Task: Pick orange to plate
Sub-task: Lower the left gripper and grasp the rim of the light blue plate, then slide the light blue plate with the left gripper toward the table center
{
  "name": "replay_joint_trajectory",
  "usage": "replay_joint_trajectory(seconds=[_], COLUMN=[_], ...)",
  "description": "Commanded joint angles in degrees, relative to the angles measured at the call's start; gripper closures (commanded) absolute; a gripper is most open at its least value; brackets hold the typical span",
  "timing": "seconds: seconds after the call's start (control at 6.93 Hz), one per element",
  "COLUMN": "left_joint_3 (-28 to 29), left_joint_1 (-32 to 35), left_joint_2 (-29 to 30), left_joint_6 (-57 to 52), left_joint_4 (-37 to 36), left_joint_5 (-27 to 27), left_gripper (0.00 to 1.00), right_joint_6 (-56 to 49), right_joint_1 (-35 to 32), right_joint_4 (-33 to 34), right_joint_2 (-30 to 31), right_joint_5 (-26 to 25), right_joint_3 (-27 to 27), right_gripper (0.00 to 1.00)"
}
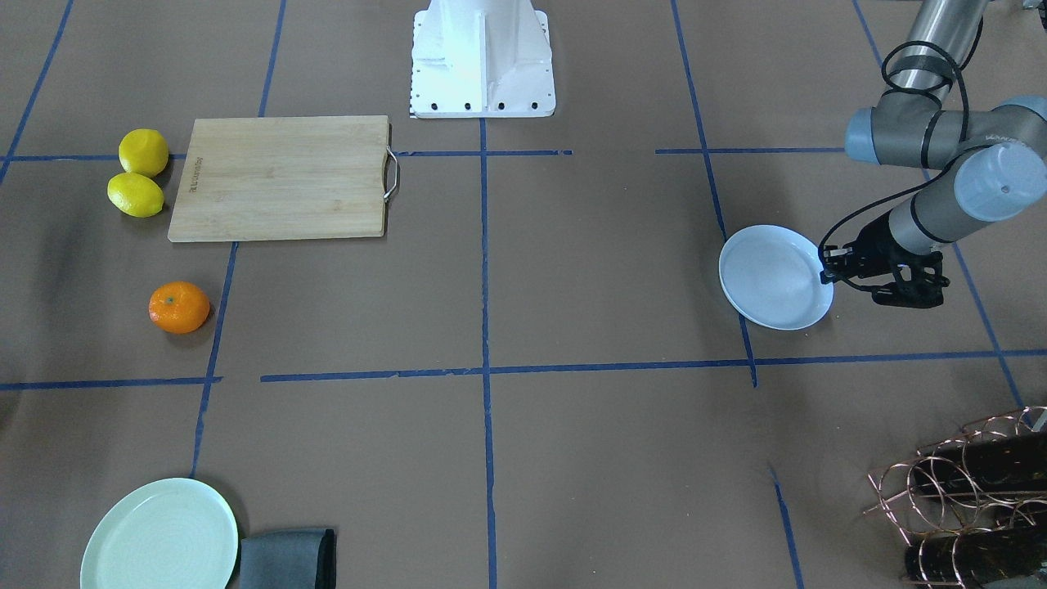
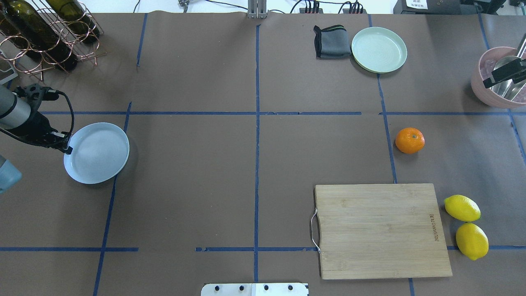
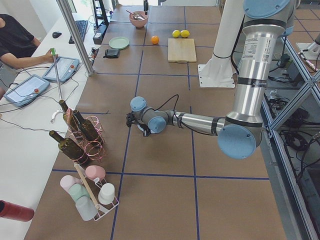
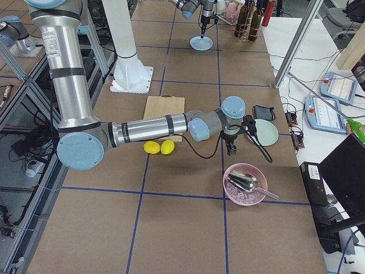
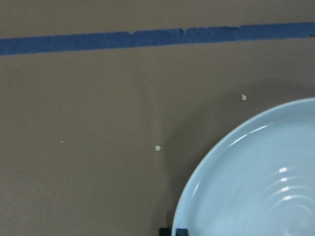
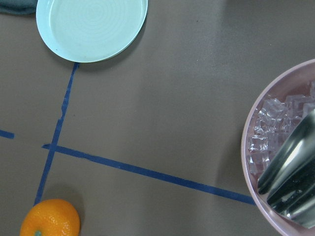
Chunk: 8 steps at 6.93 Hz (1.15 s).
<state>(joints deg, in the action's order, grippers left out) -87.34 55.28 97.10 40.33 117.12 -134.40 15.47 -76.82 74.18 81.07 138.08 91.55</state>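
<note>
The orange (image 2: 409,140) lies on the brown table right of centre, also low left in the right wrist view (image 6: 49,219). The pale bluish plate (image 2: 96,153) is at the far left, its shadow thrown off to one side. My left gripper (image 2: 65,147) is shut on the plate's rim, seen across the table (image 1: 826,274); the left wrist view shows the plate (image 5: 256,182) filling its lower right. My right gripper (image 2: 503,73) hovers at the right edge over a pink bowl, far from the orange; its fingers do not show clearly.
A pale green plate (image 2: 379,49) and a folded grey cloth (image 2: 331,41) sit at the back. A wooden cutting board (image 2: 380,230) and two lemons (image 2: 462,208) lie front right. A pink bowl (image 6: 251,147) holds ice and a scoop. A bottle rack (image 2: 45,33) stands back left.
</note>
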Motion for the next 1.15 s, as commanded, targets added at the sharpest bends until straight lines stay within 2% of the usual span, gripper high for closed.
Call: replay_joint_trajectory(seconds=[0.0,0.14,0.29,0.43,0.72,1.01], left_joint_3=[-3.88,-3.37,-3.71,-2.84,-0.83,4.0], left_joint_1=[0.0,-2.44,-8.99,-12.62,-19.83,-21.27], left_joint_2=[7.34,14.45,18.78,22.92,25.5,26.82], left_joint_6=[13.0,24.24,31.66,37.83,39.9,42.44], left_joint_4=[-0.05,-0.05,-0.13,-0.13,2.31,7.93], left_joint_5=[-5.41,-5.34,-4.82,-3.34,5.69,7.05], left_gripper=[1.0,1.0,1.0,1.0,1.0,1.0], right_joint_6=[0.09,0.0,0.09,0.09,0.09,0.78], right_joint_1=[0.0,0.0,0.0,0.0,0.0,0.78], right_joint_4=[0.0,0.0,0.0,0.0,0.0,-0.09], right_joint_2=[-0.21,-0.3,-0.39,-0.39,-0.39,-0.39], right_joint_5=[0.0,0.0,0.0,0.0,0.09,1.22], right_joint_3=[0.03,-0.05,0.12,0.12,0.12,0.21], right_gripper=[0.0,0.0,0.0,0.0,0.0,0.0])
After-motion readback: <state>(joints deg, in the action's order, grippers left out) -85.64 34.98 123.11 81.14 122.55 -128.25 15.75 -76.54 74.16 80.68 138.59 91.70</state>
